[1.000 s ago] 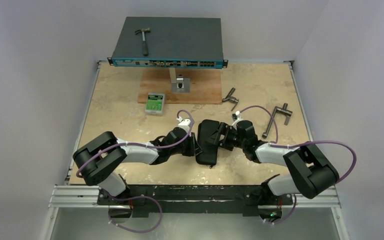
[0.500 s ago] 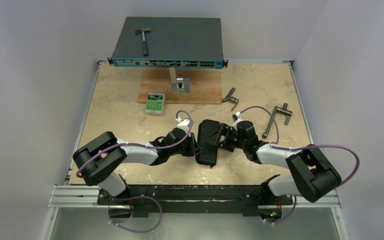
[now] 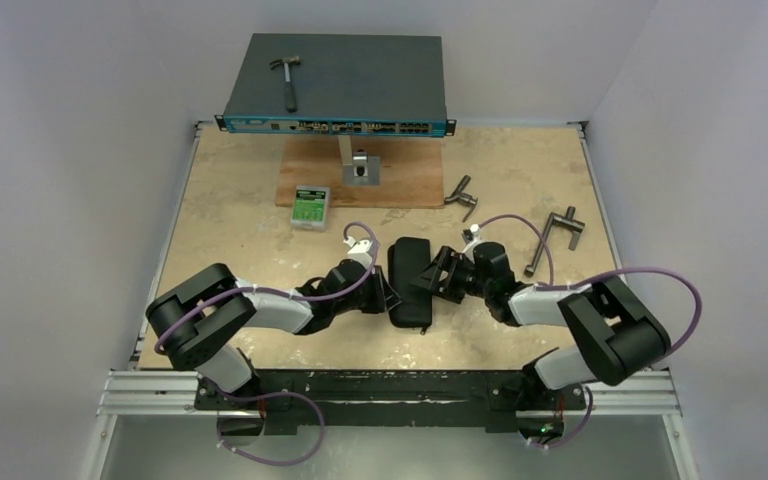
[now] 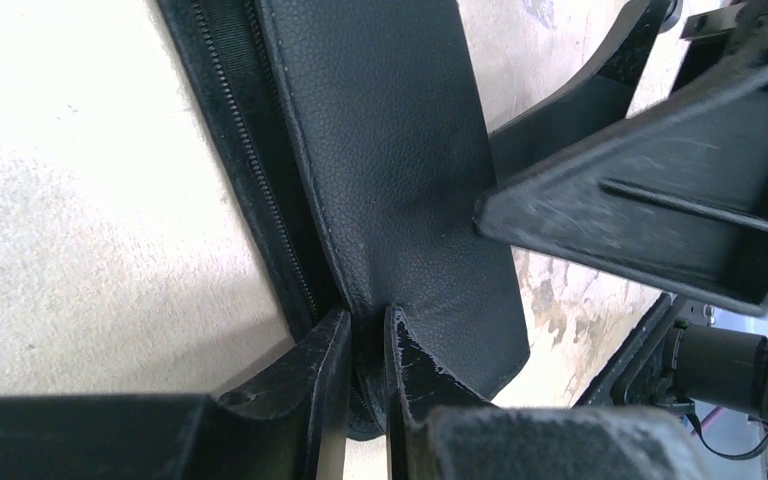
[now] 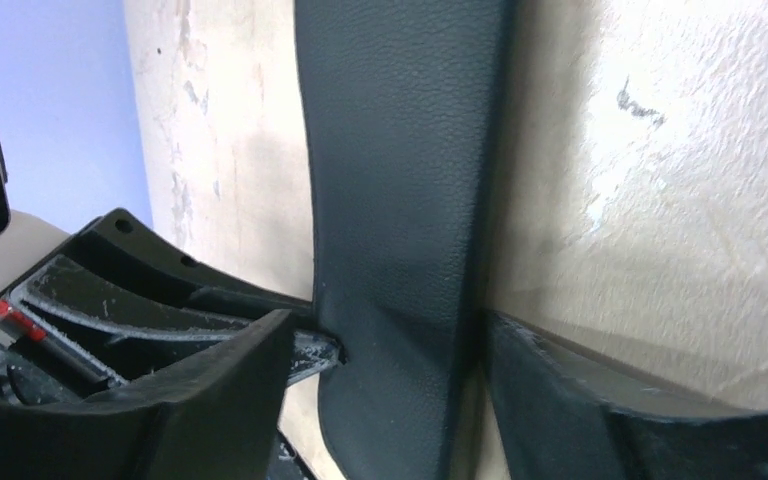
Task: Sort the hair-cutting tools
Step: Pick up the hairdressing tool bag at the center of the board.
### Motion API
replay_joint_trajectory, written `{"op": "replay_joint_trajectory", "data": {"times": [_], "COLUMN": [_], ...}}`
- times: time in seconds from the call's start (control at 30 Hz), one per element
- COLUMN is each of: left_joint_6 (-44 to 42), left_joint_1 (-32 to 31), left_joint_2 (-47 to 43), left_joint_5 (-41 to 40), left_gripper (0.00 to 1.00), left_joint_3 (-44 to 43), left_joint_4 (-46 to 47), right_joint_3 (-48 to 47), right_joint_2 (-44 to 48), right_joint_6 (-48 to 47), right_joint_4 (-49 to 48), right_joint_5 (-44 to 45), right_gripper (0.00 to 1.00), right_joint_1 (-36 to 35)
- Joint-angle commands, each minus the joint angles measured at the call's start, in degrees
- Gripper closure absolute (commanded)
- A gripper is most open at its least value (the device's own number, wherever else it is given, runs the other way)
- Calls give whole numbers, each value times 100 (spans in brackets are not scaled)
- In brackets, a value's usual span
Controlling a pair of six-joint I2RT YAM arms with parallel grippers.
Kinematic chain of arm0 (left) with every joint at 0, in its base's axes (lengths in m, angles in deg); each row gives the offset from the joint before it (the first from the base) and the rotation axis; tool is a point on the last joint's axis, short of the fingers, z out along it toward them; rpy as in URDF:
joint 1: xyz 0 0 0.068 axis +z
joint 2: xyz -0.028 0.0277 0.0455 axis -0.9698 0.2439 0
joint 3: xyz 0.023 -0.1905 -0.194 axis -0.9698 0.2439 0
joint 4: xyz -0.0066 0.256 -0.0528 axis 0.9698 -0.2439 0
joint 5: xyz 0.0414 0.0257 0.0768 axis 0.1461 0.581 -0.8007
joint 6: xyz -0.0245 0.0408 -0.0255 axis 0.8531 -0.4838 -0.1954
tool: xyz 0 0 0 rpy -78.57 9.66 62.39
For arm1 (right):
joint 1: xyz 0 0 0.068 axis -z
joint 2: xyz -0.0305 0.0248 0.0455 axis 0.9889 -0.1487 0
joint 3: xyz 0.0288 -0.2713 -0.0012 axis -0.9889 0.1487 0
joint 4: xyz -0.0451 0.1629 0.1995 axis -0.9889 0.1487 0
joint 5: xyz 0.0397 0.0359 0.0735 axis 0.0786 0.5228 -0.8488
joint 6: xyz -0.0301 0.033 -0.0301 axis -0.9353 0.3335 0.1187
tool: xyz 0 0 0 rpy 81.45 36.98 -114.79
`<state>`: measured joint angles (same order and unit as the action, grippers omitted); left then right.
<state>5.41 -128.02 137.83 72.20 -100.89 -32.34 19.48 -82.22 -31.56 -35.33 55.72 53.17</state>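
A black leather zip case (image 3: 407, 282) lies mid-table between both arms. My left gripper (image 3: 388, 293) is shut on the case's near edge; in the left wrist view its fingertips (image 4: 365, 318) pinch the leather flap (image 4: 390, 150) beside the zipper. My right gripper (image 3: 430, 278) stands open from the right side. In the right wrist view its fingers (image 5: 390, 325) straddle the case (image 5: 400, 150), with a gap at the left finger. The hair-cutting tools are out of view.
A network switch (image 3: 335, 85) on a stand at the back carries a hammer (image 3: 286, 80). A green box (image 3: 311, 206) lies by a wooden board (image 3: 405, 185). Two grey T-handle tools (image 3: 463, 195) (image 3: 555, 238) lie at the right.
The case has shifted slightly to the left. The right gripper has shifted slightly left around it. The left gripper has kept its pinch.
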Motion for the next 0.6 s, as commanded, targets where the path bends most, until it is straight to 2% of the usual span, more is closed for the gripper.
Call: {"op": "replay_joint_trajectory", "data": {"times": [0.0,0.17,0.33,0.47,0.57], "left_joint_6": [-164,-135,-148,-146,-145], "left_joint_1": [-16,-16,-16,1,86], "left_joint_2": [295,399,358,139,-319], "left_joint_5": [13,57,61,37,9], "left_gripper": [93,93,93,91,84], "left_joint_3": [140,180,173,199,295], "left_joint_4": [-289,-156,-104,-126,-254], "right_joint_3": [434,481,436,444,486], "right_joint_2": [-988,-1192,-1057,-885,-681], "right_joint_6": [116,114,-31,-95,-98], "right_joint_4": [295,-190,-135,-79,-88], "right_joint_5": [-303,-607,-691,-745,-846], "right_gripper": [37,72,100,100,100], "right_joint_1": [-93,-94,-96,-96,-93]}}
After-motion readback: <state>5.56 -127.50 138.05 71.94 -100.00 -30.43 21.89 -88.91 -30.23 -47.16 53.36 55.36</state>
